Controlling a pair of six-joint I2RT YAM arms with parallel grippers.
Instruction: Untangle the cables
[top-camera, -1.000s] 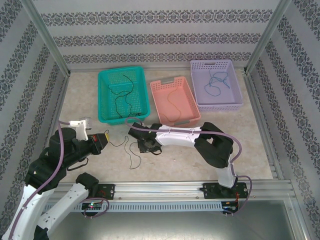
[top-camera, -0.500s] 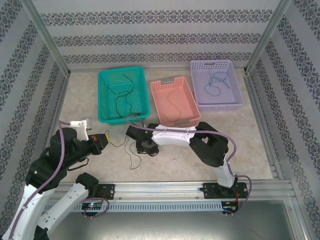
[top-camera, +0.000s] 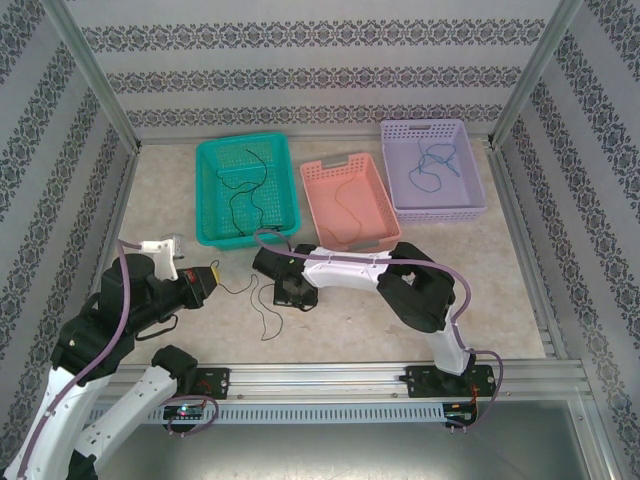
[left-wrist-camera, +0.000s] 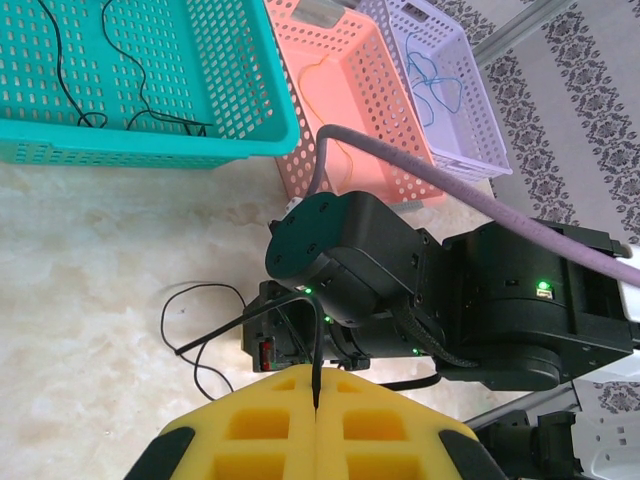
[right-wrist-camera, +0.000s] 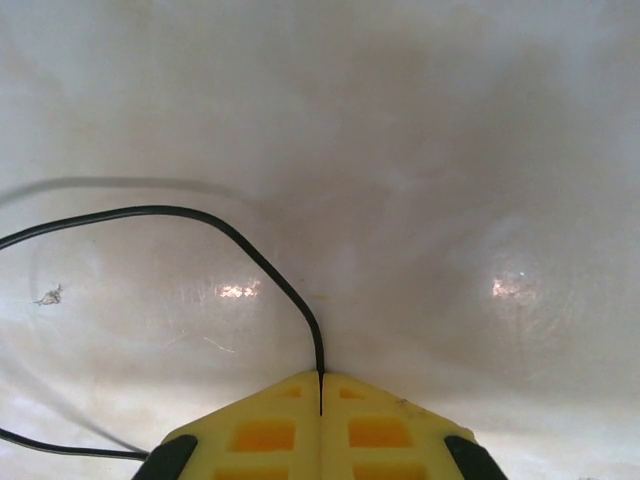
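Observation:
A thin black cable (top-camera: 262, 318) lies in loose loops on the table between my two grippers. My left gripper (top-camera: 212, 274) is shut on one end of it; in the left wrist view the strand rises from between the closed yellow fingertips (left-wrist-camera: 316, 408). My right gripper (top-camera: 290, 292) points down at the table and is shut on the same black cable (right-wrist-camera: 200, 215), which leaves the pressed-together pads (right-wrist-camera: 320, 385) and curves off to the left. More cables lie in the baskets: a black one (top-camera: 245, 190), a thin pale one (top-camera: 345, 205) and a blue one (top-camera: 437, 165).
A teal basket (top-camera: 200, 190), a pink basket (top-camera: 308, 200) and a lavender basket (top-camera: 478, 170) stand in a row at the back. The right arm's black wrist (left-wrist-camera: 350, 250) hangs close in front of the left gripper. Metal frame posts border both sides.
The right gripper has shut on the black cable after standing partly open, and its arm has shifted slightly left. The left arm has held still.

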